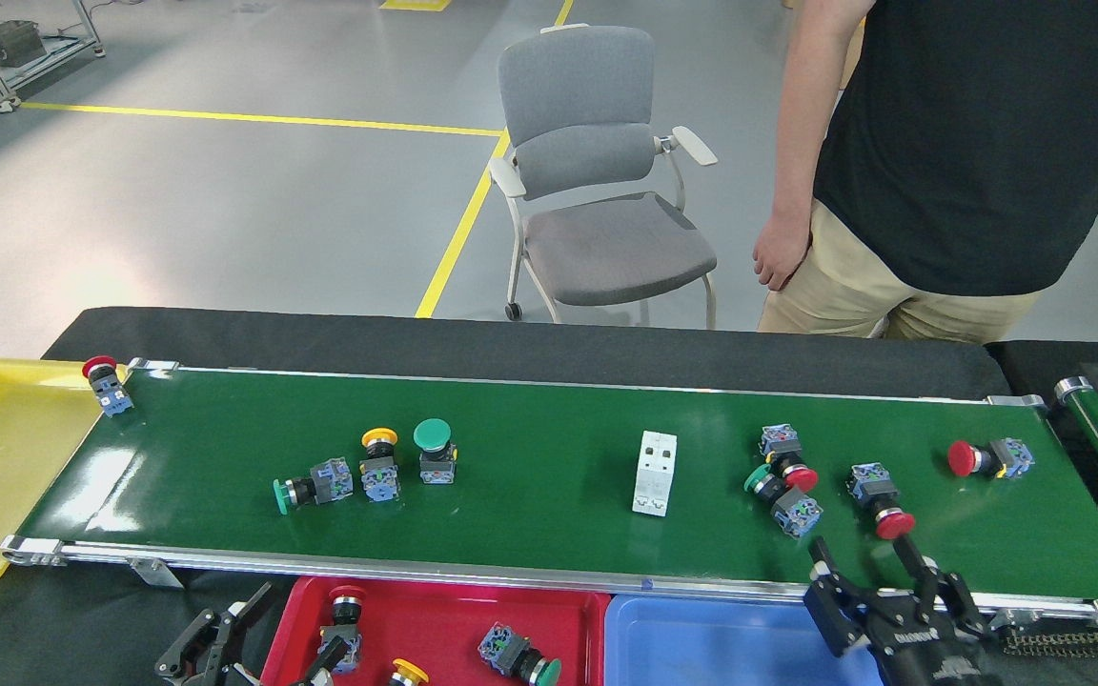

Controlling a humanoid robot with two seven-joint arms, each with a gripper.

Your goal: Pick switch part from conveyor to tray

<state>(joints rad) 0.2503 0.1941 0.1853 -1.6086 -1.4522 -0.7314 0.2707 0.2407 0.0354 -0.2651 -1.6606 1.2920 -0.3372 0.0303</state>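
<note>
**Green belt, lower right action**

The conveyor (549,495) runs across the frame's middle. The right gripper (878,562) sits lower right, fingers spread wide, empty. Just above it lies a red-capped switch part (881,498), blue-grey body, tilted.

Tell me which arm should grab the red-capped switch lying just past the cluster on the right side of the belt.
Right, probably. The right tool hangs open just below the red-capped switch at the conveyor's near rail, while the left tool, also open, sits far off by the red tray.
</note>
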